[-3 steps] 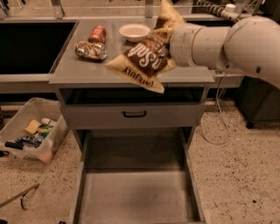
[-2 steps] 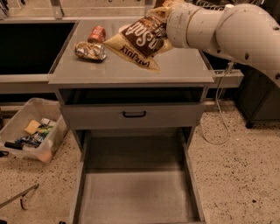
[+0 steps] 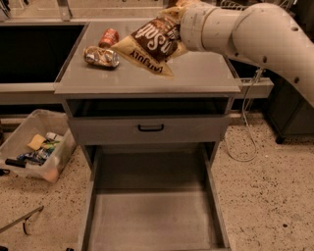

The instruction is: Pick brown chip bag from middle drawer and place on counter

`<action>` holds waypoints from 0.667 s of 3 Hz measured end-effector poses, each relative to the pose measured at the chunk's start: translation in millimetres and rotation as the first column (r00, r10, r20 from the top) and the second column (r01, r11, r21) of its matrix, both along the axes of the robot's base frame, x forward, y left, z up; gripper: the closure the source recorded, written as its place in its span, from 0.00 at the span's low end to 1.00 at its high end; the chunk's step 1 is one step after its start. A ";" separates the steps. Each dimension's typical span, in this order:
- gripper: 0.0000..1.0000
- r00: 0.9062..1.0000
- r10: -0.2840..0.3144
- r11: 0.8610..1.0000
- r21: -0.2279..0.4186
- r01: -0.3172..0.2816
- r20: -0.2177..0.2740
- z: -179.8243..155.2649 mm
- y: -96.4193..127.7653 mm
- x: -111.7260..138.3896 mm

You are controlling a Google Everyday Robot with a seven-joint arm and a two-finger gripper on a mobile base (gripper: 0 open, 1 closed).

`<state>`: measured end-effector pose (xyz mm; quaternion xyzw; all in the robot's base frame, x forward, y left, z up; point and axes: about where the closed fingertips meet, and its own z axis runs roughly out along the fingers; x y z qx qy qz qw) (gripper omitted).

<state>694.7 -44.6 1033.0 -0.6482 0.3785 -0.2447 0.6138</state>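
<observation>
Plastic bin (image 3: pixel 35 147): on the floor left of the cabinet, holding odds and ends.
Crushed cans (image 3: pixel 101 56): two on the left part of the counter (image 3: pixel 206 73), one behind the other.
Brown chip bag (image 3: pixel 154 41): out of the drawer and tilted over the counter. Its lower cream end is well above the surface, just right of the nearer can.
Middle drawer (image 3: pixel 152 215): pulled fully out below, floor bare.
End effector (image 3: pixel 179 13): at the bag's raised upper end, above the back of the counter and mostly hidden by the bag. It appears to be gripping the bag, since that end is held up.
Step in hand: the placing. The pick looks done, with the bag carried over the counter.
Next move: lower until the bag rests flat, then release. Keep clear of the cans so the bag's lower end does not nudge them.
Change from a second ago: the bag hung over the counter's front edge. It now sits further back and higher, nearer the cans, and the arm has swung back with it.
</observation>
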 end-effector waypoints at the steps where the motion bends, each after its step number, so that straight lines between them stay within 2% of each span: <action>1: 1.00 1.000 0.027 1.000 0.003 -0.027 0.009 -9.7 18.1 45.7; 2: 1.00 0.997 0.080 0.997 -0.003 -0.080 0.015 -16.6 51.4 93.5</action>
